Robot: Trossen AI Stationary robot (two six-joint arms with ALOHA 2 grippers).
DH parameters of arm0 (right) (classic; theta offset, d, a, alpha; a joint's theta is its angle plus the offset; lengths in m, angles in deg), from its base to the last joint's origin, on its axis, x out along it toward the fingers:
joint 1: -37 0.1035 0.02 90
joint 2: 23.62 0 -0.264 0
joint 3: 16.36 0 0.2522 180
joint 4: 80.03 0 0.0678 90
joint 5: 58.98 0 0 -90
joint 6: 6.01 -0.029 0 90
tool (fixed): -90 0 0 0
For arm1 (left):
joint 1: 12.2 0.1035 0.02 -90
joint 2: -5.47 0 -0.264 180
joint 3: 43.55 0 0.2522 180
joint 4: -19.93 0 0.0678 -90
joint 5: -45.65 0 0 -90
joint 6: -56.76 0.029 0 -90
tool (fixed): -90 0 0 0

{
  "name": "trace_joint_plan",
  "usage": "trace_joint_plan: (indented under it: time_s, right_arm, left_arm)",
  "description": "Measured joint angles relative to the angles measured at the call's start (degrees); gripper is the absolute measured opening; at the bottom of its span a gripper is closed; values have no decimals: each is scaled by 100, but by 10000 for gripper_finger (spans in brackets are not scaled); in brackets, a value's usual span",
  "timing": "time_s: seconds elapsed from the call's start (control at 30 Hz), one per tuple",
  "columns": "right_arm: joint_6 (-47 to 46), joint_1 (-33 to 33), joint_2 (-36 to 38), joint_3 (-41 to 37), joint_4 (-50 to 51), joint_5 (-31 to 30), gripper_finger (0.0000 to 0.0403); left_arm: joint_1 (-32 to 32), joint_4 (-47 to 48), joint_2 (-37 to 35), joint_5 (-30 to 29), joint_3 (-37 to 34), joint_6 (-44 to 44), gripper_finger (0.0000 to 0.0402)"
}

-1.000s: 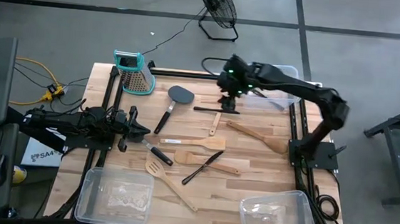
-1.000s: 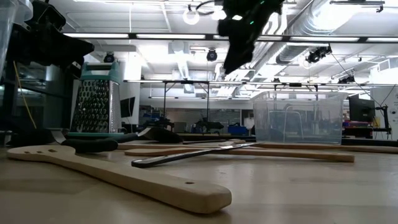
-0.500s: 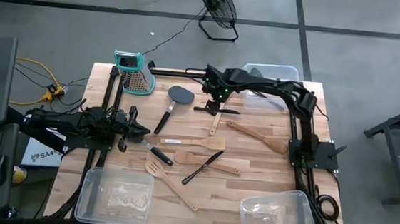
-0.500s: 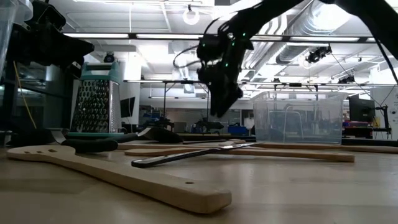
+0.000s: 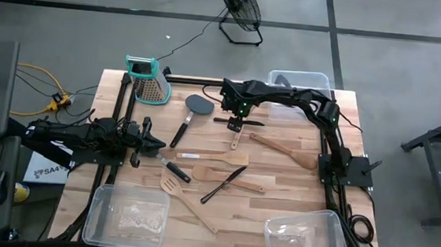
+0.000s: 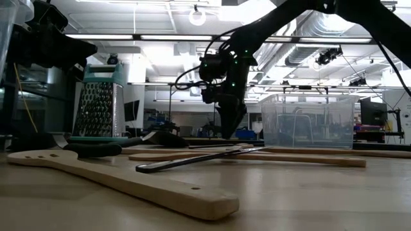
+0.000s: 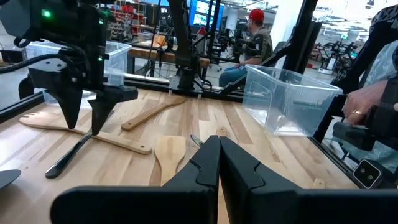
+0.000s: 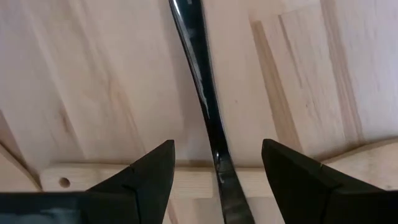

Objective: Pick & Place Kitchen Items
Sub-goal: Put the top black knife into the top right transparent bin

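The right gripper point(image 8: 216, 163) has its fingers point(image 8: 147, 173) spread wide, one on each side of a thin black-handled tool point(image 8: 200, 93) that runs straight down the gap between them — nothing is pinched, and neither finger appears to touch the handle. In the high view this gripper point(image 5: 234, 125) hangs over the far middle of the table point(image 5: 278, 193), right above that dark tool point(image 5: 240, 122), which lies crosswise over the handle end of a small wooden spoon point(image 5: 237, 136).

To do the grasp well, I judge the fingers should drop squarely until the tips are level with the handle, staying centred so both pads meet it together; the black handle looks slim and slick, so an off-centre close could roll it aside. The wooden handle beneath is a risk — closing too low might catch it as well.

The other utensils lie scattered mid-table: a black turner point(image 5: 190, 115), pale spatulas point(image 5: 212, 156) and a slotted wooden turner point(image 5: 188, 204).

The left gripper point(image 5: 154, 142) waits at the table's left edge, its fingers point(image 7: 205, 167) pressed together and empty. Clear bins point(image 5: 125, 215) sit at the near edge and one at the far right corner point(image 5: 296, 80).
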Motion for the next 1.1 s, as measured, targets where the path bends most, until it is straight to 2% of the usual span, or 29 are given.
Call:
trace_joint_plan:
  time_s: [0.27, 0.63, 1.1]
  right_arm:
    - [486, 4, -81, -1, -19, -6, 230]
    - [1080, 75, -184, -11, -10, -32, 201]
    - [1184, 52, -372, -7, -10, -168, 159]
  left_arm:
    - [0, 0, 1, 2, 0, 1, 6]
    - [0, 2, 2, 2, 0, 1, 6]
    - [0, 2, 0, 2, 0, 1, 6]
